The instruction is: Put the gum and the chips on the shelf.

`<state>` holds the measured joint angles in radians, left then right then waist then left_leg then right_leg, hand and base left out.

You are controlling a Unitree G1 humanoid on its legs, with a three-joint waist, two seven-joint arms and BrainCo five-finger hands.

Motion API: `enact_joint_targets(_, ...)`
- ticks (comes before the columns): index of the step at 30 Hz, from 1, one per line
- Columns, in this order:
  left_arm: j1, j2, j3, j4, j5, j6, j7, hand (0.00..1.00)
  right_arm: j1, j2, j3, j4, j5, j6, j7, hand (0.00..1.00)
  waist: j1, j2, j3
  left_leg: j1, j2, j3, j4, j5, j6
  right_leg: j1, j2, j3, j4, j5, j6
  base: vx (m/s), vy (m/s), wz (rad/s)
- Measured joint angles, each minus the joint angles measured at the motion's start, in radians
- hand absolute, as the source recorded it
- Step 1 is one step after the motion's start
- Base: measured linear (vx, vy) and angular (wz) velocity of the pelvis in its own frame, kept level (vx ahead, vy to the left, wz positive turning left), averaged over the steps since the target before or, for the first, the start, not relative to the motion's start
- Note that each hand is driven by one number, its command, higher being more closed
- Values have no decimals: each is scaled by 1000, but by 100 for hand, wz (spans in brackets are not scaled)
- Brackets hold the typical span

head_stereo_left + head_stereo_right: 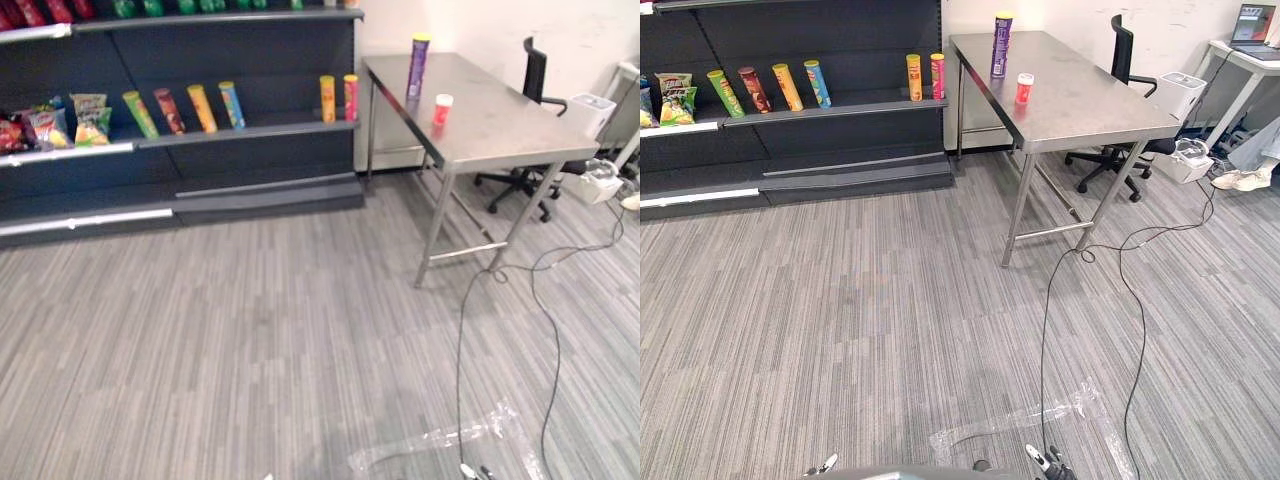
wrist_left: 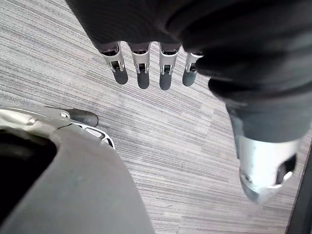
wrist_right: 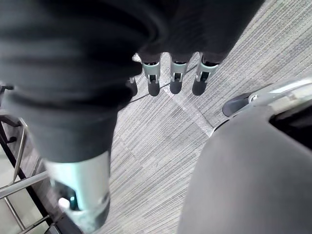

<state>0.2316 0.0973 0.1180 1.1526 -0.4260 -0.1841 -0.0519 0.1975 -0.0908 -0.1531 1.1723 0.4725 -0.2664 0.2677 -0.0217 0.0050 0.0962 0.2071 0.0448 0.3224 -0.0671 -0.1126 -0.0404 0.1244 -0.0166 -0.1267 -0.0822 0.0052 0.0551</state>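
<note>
Grey striped carpet [image 1: 250, 330] is spread before a steel table [image 1: 500, 130], where the purple chips tube [image 1: 418, 66] is stood upright toward the far left corner. The small red gum tub [image 1: 442, 109] is set nearer along the left edge, apart from it. Left of the table, the dark shelf [image 1: 250, 132] is lined with other tubes [image 1: 202, 107] and snack bags [image 1: 90, 117], while the left hand [image 2: 142, 68] and the right hand [image 3: 174, 78] are held over the carpet, fingers straight, nothing grasped.

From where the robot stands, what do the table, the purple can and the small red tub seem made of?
Table: brushed steel, it seems; grey sheen, faint reflections. Purple can: probably cardboard with a glossy printed skin. Red tub: likely plastic; smooth, bright, even colour.
</note>
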Motion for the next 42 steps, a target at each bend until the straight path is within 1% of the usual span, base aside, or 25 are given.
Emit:
enact_joint_targets(3, 6, -6, 14, -10, 9, -1, 0, 0, 13, 5, -9, -20, 0, 0, 0, 0, 1, 1, 0, 8, 0, 3, -4, 2, 3, 0, 0, 0, 12, -6, -9, -59, -40, 0)
enact_joint_targets(7, 9, -7, 15, -18, 12, 3, 0, 0, 20, 12, -17, -30, 9, -2, 0, 0, 2, 1, -1, 13, 0, 10, -22, 6, 6, 0, 0, 1, 13, -6, -9, -37, -41, -3)
enact_joint_targets(10, 10, -7, 16, -26, 16, 20, 1, 0, 23, 12, -17, -32, 9, -2, -1, 0, 6, 2, -3, 24, 0, 24, -32, 8, 5, 2, 3, 10, 13, -6, -9, -14, -32, -10)
enact_joint_targets(17, 11, -7, 16, -29, 17, 22, 6, 0, 27, 12, -17, -37, 8, -3, 0, 0, 8, 3, -4, 23, 0, 24, -32, 8, 5, 4, 3, 0, 10, -6, -9, -19, -39, 2)
enact_joint_targets(19, 11, -8, 16, -29, 17, 22, 9, 0, 28, 13, -15, -38, 8, -11, -4, 0, 8, 4, -5, 24, 0, 24, -32, 8, 5, 4, 3, -1, 10, -6, -9, -40, -40, 1)
enact_joint_targets(21, 12, -8, 16, -29, 17, 21, 14, 0, 38, 17, -6, -40, 8, -48, -26, 0, 13, 3, -10, 24, 0, 23, -32, 9, 3, 4, 2, -2, 11, -6, -9, -60, -53, 1)
enact_joint_targets(24, 12, -10, 16, -36, 17, 19, 35, 0, 43, 24, -3, -41, 8, -88, -50, 0, 21, 0, -12, 23, 0, 21, -32, 12, 2, 3, 2, -6, 11, -6, -9, -59, -47, 2)
enact_joint_targets(26, 11, -10, 15, -37, 17, 19, 48, 0, 43, 24, 2, -41, 8, -89, -53, 0, 21, -2, -12, 23, 0, 17, -32, 13, 0, 3, 0, -12, 11, -6, -9, -54, -39, 6)
enact_joint_targets(29, 10, -10, 14, -36, 17, 18, 63, 0, 43, 24, 2, -41, 9, -83, -38, 0, 20, -6, -13, 21, -1, 1, -32, 17, 2, 6, -2, -28, 8, -6, -9, -45, -44, 14)
enact_joint_targets(32, 9, -10, 7, -36, 17, 10, 85, 0, 44, 25, 3, -39, 7, -89, -47, 0, 22, -9, -12, 21, -2, -12, -32, 19, 2, 17, -3, -43, -4, -6, -9, -32, -46, 15)
enact_joint_targets(35, 5, -10, 6, -18, 17, 5, 96, 0, 44, 25, 5, -36, -5, -108, -70, 0, 20, -13, -15, 19, -2, -21, -32, 19, 2, 19, -2, -50, -12, -6, -9, -15, -38, 7)
enact_joint_targets(39, 5, -11, 4, -10, 16, -16, 111, 0, 41, 27, 6, -35, -42, -138, -93, 0, 18, -15, -17, 7, -2, -32, -27, 19, 2, 17, -2, -60, -21, -5, -9, -7, -39, 8)
enact_joint_targets(42, 4, -11, 4, -5, 17, -22, 117, 0, 22, 30, 6, -35, -41, -133, -108, 0, 18, -16, -17, 7, -2, -34, -26, 18, 1, 18, -2, -61, -22, -5, -8, -14, -41, 1)
